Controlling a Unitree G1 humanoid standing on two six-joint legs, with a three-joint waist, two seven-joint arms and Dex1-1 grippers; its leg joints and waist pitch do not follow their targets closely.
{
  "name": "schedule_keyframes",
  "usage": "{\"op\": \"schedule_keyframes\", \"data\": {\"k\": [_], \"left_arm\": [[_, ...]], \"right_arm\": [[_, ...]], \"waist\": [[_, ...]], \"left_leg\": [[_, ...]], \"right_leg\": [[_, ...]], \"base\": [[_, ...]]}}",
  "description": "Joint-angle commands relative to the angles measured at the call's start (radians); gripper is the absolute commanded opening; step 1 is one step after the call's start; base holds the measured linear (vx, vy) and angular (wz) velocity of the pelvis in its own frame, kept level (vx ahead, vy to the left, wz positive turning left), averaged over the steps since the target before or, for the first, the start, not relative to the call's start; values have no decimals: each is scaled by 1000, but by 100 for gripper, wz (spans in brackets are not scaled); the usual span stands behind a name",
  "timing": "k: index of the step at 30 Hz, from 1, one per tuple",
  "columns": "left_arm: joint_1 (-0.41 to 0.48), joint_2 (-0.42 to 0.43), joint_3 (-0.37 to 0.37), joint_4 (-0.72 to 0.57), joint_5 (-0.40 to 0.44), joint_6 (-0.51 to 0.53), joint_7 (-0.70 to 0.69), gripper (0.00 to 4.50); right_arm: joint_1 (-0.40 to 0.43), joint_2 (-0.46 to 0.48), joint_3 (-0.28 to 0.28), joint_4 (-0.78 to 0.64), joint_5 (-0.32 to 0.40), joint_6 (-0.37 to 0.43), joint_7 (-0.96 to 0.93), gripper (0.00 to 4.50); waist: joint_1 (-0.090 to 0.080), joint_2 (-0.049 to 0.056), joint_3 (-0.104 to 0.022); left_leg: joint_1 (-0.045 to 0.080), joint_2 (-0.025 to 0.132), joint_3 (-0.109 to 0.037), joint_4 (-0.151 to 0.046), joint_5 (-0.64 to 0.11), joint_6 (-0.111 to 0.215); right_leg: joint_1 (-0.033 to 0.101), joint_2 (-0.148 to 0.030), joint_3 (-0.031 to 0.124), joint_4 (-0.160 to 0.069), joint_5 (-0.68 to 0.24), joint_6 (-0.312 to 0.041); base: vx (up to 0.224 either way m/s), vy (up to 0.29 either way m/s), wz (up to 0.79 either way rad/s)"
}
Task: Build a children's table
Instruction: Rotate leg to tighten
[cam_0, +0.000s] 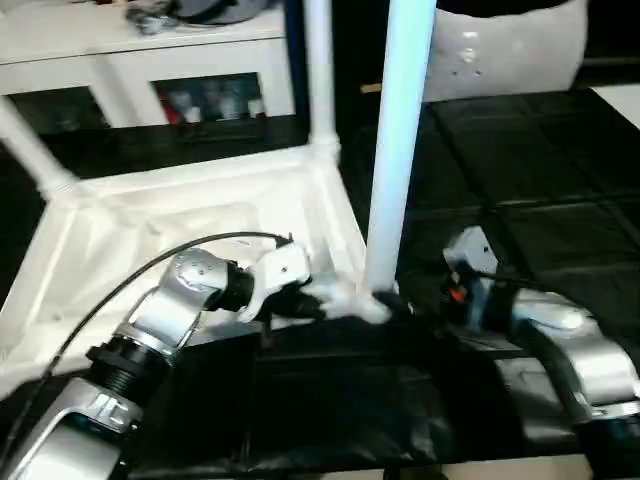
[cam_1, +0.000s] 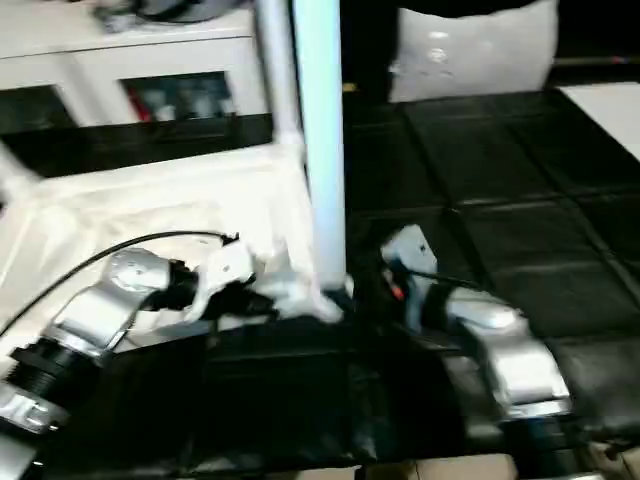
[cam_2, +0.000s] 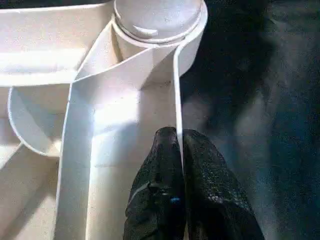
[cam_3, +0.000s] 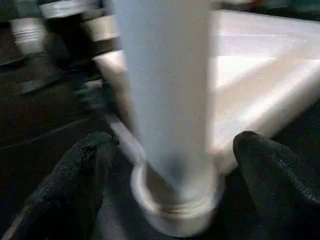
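the children's table (cam_0: 200, 215) is seen in plain white, its legs (cam_0: 400, 150) tinted pale blue. the work surface is covered in a creased black sheet. the forearms (cam_0: 570, 350) are finished in silver, the fingers (cam_2: 205, 200) in speckled black. a grey-white cushion (cam_0: 510, 50) and white cabinet (cam_0: 130, 50) are seen behind.

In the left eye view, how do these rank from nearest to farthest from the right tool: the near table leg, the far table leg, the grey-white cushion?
1. Near table leg: upright in its corner socket, directly beside the right tool.
2. Far table leg: upright at the tabletop's far corner.
3. Grey-white cushion: farther behind.
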Motion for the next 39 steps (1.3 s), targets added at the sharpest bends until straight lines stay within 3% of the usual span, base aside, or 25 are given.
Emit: {"op": "schedule_keyframes", "data": {"k": [1,5,6,10,12,19,22,25,34,36,39], "left_arm": [[-18,12,-46,17,-8,-45,-97,0],[-41,17,-74,48,-16,-104,-201,0],[-42,17,-75,49,-16,-107,-206,0],[-56,18,-98,66,-18,-130,-268,0],[-63,16,-110,72,-10,-140,-286,0],[-81,6,-129,100,-5,-164,-332,0],[-89,6,-134,114,0,-174,-335,0],[-93,6,-131,121,8,-177,-333,0],[-71,-7,-73,120,-14,-118,-245,0],[-68,-10,-60,120,-11,-102,-210,0],[-55,-53,13,98,-28,7,-47,0]], "right_arm": [[-24,-34,27,0,26,3,93,415],[-52,-68,64,30,43,21,209,415],[-53,-69,66,31,43,22,213,388],[-76,-84,103,48,55,59,272,374],[-92,-80,119,52,67,90,292,340],[-132,-92,157,70,81,142,364,290],[-140,-99,164,70,90,164,382,252],[-142,-97,163,60,101,180,380,232],[-107,-43,116,11,120,234,247,221],[-97,-26,107,5,104,220,203,219],[-61,70,66,6,12,172,-43,212]], "waist": [[4,-23,-68],[14,-26,-65],[20,-24,-64],[28,-22,-64],[32,-24,-66],[47,-24,-69],[47,-29,-68],[47,-28,-65],[40,-24,-56],[36,-23,-53],[20,-23,-50]], "left_leg": [[12,53,-14,-74,-252,87],[19,49,-12,-74,-277,75],[25,52,-11,-74,-279,73],[24,55,-13,-77,-271,69],[21,56,-13,-78,-264,69],[21,57,-10,-76,-236,67],[18,56,-10,-76,-224,72],[21,56,-9,-76,-231,69],[24,52,-13,-82,-291,40],[29,49,-15,-82,-318,32],[28,42,-20,-82,-347,5]], "right_leg": [[56,-64,55,-72,-381,-178],[53,-64,57,-79,-477,-153],[47,-64,60,-83,-488,-151],[48,-63,62,-78,-470,-160],[50,-63,63,-74,-447,-165],[50,-65,70,-67,-393,-189],[52,-64,69,-65,-382,-193],[49,-65,70,-68,-411,-187],[46,-65,65,-85,-538,-138],[41,-66,62,-94,-598,-114],[38,-65,52,-101,-657,-84]], "base": [[0,0,0],[0,0,0],[0,0,0],[0,0,0],[0,0,0],[0,0,0],[0,0,0],[0,0,0],[0,0,0],[0,0,0],[0,0,0]]}}
